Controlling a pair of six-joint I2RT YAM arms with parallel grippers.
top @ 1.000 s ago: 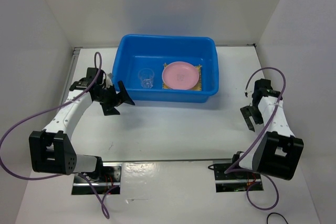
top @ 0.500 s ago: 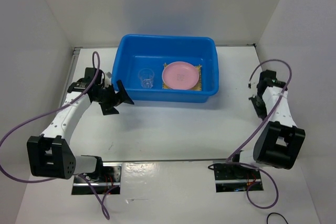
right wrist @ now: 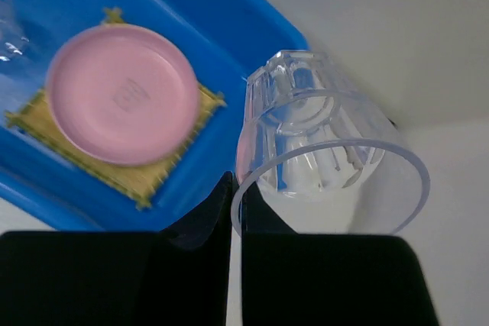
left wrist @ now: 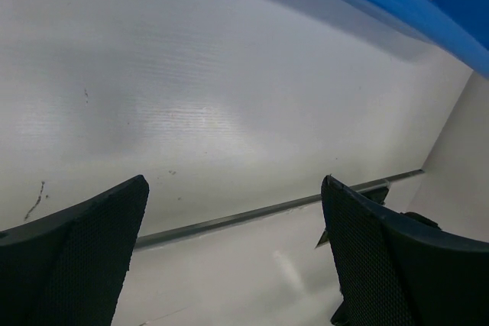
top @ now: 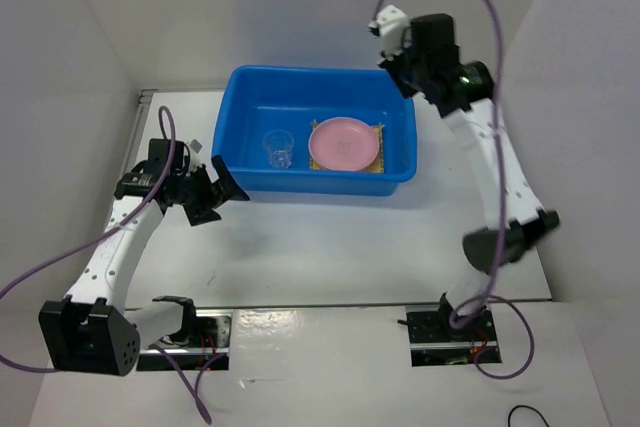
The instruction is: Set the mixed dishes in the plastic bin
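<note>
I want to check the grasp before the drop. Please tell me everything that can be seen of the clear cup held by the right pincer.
The clear cup looks like thin transparent plastic, with a smooth round rim and faceted walls that narrow toward the base. It seems empty. It is tilted, with its mouth toward the wrist camera. The right pincer is shut on its wall at the rim. The cup hangs in the air by the far right corner of the blue bin, and nothing else touches it.

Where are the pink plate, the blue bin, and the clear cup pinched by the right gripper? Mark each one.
pink plate [top: 344,143]: top external view, its centre.
blue bin [top: 310,182]: top external view, near wall.
clear cup [right wrist: 306,89]: right wrist view, ribbed side wall.
</note>
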